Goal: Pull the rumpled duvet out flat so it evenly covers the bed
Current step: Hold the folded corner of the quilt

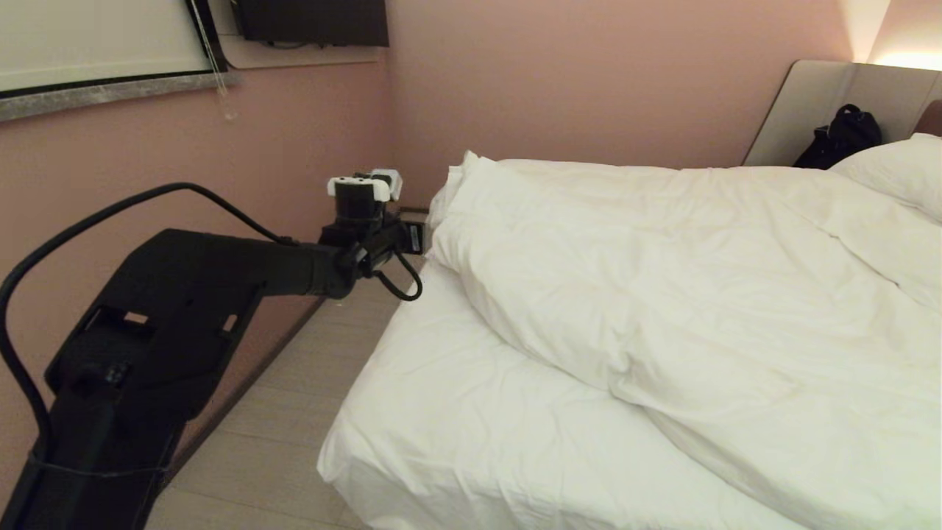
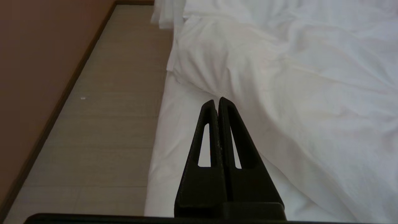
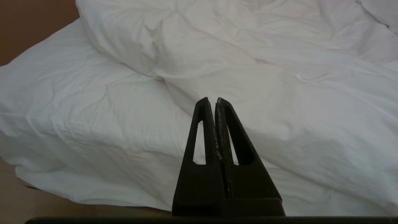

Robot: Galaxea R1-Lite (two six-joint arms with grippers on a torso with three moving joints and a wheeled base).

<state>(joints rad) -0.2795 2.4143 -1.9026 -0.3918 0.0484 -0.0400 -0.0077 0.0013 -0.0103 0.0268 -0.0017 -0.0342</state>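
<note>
So right now the duvet is bunched toward the right half of the head view, its rumpled edge running diagonally from the upper middle down to the lower right. That leaves a big wedge of bare sheet showing on the bed at the lower centre. Definitely not covering evenly yet.

The left gripper is out over the floor gap at centre-left of the head view, close to the duvet's far corner but not touching it. Its fingers are pressed together with nothing in them. The right gripper only shows in its own wrist view, also closed and empty, pointing at the duvet's edge.

Looks to me like this is the left arm drawing back from a corner. Next it would need to spread the left fingers, get them around the duvet's edge near that corner, clamp down, then drag toward the uncovered side. Thick puffy fabric, so it'll want a deep bite or it'll slip out.
</note>
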